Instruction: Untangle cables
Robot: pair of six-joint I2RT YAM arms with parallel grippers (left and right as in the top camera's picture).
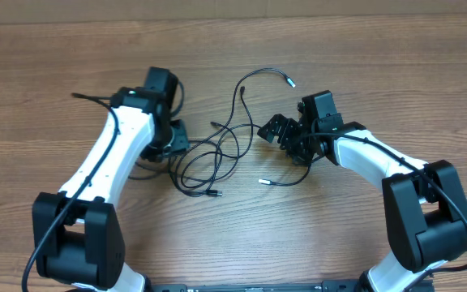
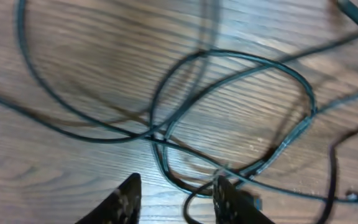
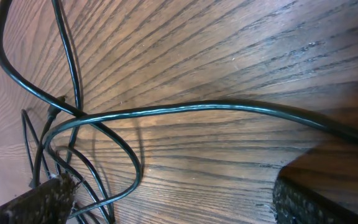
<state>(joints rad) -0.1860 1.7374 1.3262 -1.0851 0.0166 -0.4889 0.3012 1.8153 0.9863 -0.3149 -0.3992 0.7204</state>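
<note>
**Cable tangle sitting mid-table between two opened claws**

Closest in, from the right wrist, the right gripper (image 3: 179, 205) is seen spread wide, its two dark fingers (image 3: 309, 202) parked at the bottom corners with nothing held between them. One strand of the cables (image 3: 197, 106) is stretched across just above that gap, running roughly side to side, and is crossed at the left by several thinner-looking loops. From the left wrist, the left gripper (image 2: 176, 202) is also seen parted, though less widely (a curl of cord is lying right by one fingertip (image 2: 229, 199); whether it's touched can't be told). Beyond the tips an oval loop is laid over a couple of straighter runs.

From overhead, the whole tangle is found in the middle of the table (image 1: 363, 49), between the two claws. Its long axis is slanted from near-left to far-right. Nearest the robot's base, one silvery plug tip (image 1: 216, 193) is pointed right, and a second tip (image 1: 261, 182) is pointed left, its cord trailing toward the right claw. Farthest out, a third tip (image 1: 292, 82) is aimed right at the end of an arched strand. The white left arm (image 1: 112, 154) and right arm (image 1: 371, 158) are bent in from either side.

The surface is brown wood, its grain run side to side. A paler strip (image 1: 217, 6) is seen past the far edge.
</note>
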